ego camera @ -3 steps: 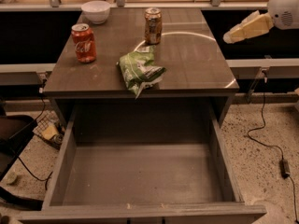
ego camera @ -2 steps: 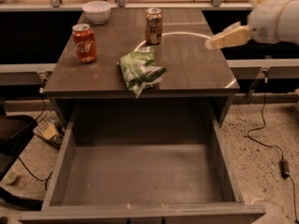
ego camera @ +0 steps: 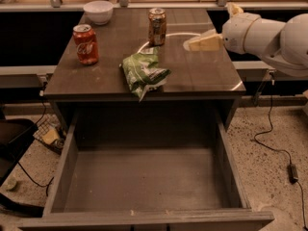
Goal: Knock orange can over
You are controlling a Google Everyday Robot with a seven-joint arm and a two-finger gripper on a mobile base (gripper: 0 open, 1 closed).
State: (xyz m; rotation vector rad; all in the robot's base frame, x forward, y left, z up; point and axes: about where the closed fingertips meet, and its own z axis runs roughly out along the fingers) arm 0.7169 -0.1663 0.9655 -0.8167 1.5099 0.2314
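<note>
— Tabletop (ego camera: 202, 76), from the left?
— Red cola can (ego camera: 85, 44), white bowl (ego camera: 98, 11) behind it, green chip bag (ego camera: 143, 72) near the front edge, orange can (ego camera: 157, 26) upright toward the back.
— Gripper (ego camera: 193, 44)?
— Right of the orange can, apart from it, above the tabletop; open or closed, I cannot tell.

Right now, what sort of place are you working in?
Probably a lab or office workspace: dark cabinet with open drawer, cables on speckled floor. The gripper hangs over the cabinet, right of the orange can.
</note>
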